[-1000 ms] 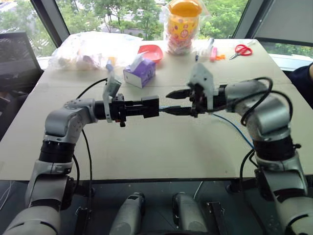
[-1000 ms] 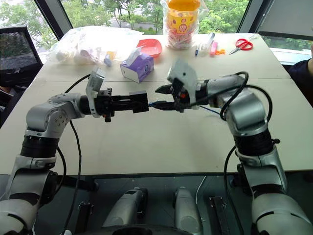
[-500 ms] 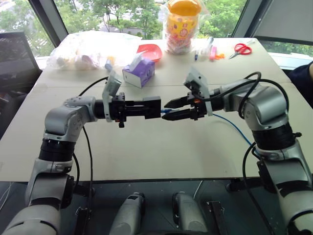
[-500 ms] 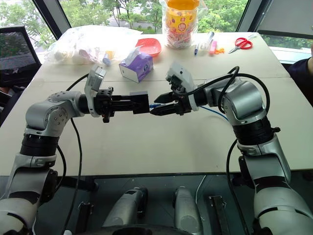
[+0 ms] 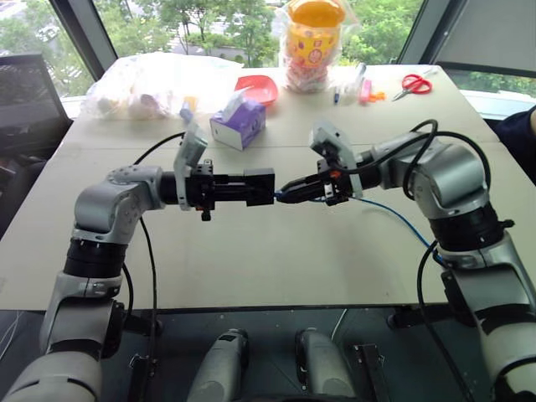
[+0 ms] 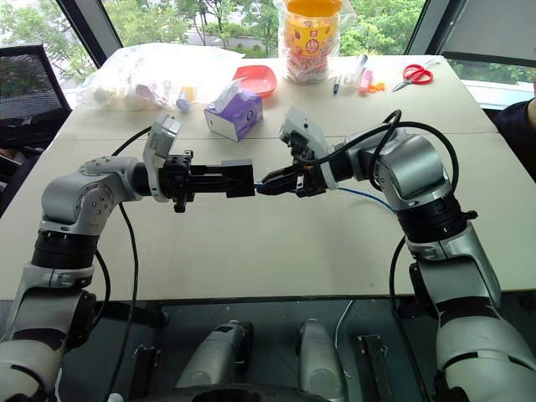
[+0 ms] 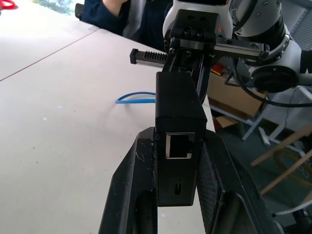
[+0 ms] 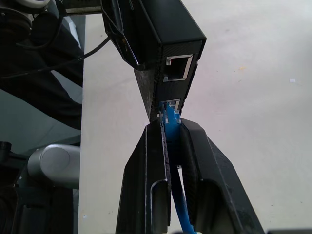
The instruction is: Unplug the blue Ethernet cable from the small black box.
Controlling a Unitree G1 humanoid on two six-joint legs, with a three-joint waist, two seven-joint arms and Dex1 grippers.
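Note:
My left gripper (image 5: 253,187) is shut on the small black box (image 5: 260,184) and holds it level above the middle of the table. In the left wrist view the box (image 7: 176,117) sits upright between the two fingers, with an empty port facing the camera. My right gripper (image 5: 289,194) comes in from the right and is shut on the blue Ethernet cable (image 5: 394,213) right behind its plug. In the right wrist view the plug (image 8: 170,113) sits in the box's lower port, pinched just below by the fingers (image 8: 151,165). The cable trails back across the table to the right.
At the back of the table are a purple tissue box (image 5: 239,123), a red bowl (image 5: 258,88), a clear plastic bag (image 5: 151,84), a yellow-lidded jar (image 5: 313,42), pens (image 5: 362,88) and red scissors (image 5: 413,85). A person's sleeve (image 5: 521,134) shows at the right edge.
The right gripper stood open around the cable near the box; it has tipped down slightly and closed on the cable at the plug. The left gripper and box have stayed put.

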